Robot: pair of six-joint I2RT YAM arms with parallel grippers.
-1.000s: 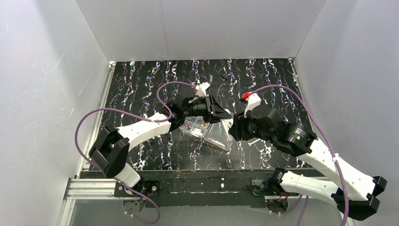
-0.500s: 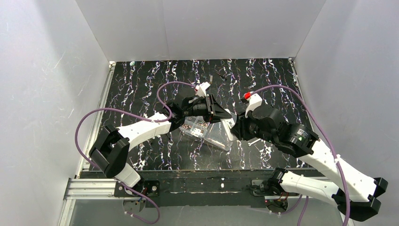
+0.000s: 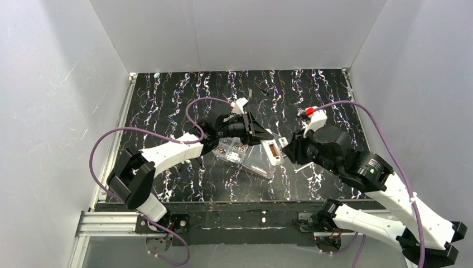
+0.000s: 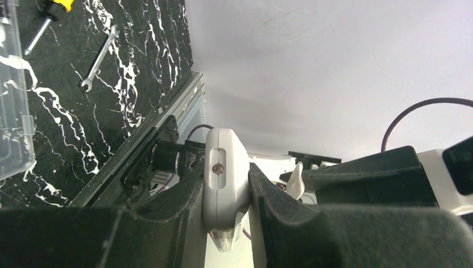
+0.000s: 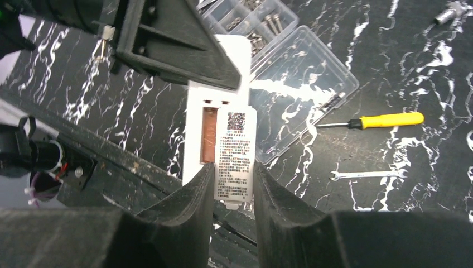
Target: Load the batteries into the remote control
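Black marbled worktop carries clear box. Above it, white remote, pinched at one end by closed left fingers; compartment exposed, copper-coloured inside. Right fingers clamped on labelled cover, which is held clear of remote's back. Screwdriver and spanner lie beside box.
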